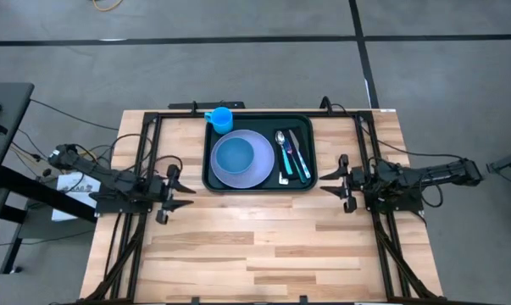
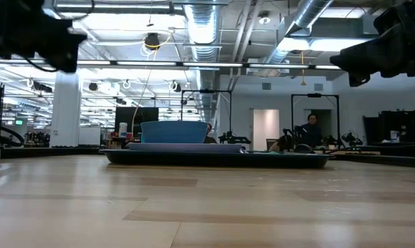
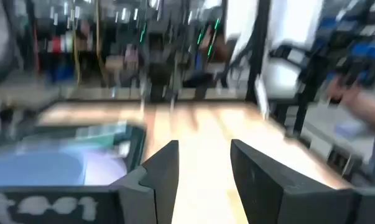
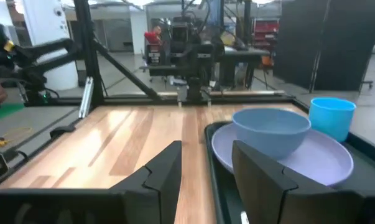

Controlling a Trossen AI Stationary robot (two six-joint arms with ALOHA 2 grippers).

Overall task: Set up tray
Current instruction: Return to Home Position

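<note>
Left gripper and right gripper: both released, empty.
Large dark green rectangular plastic tray lies between them, long axis gripper-to-gripper.

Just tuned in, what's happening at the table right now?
Nothing is being handled at this moment. The tray holds a lavender plate with a blue bowl on it, a blue cup at one corner, and blue cutlery laid on the plate's right. The left pincer hovers open and empty off the tray's left side. The right pincer hovers open and empty off its right side. Both are above bare table.
</note>
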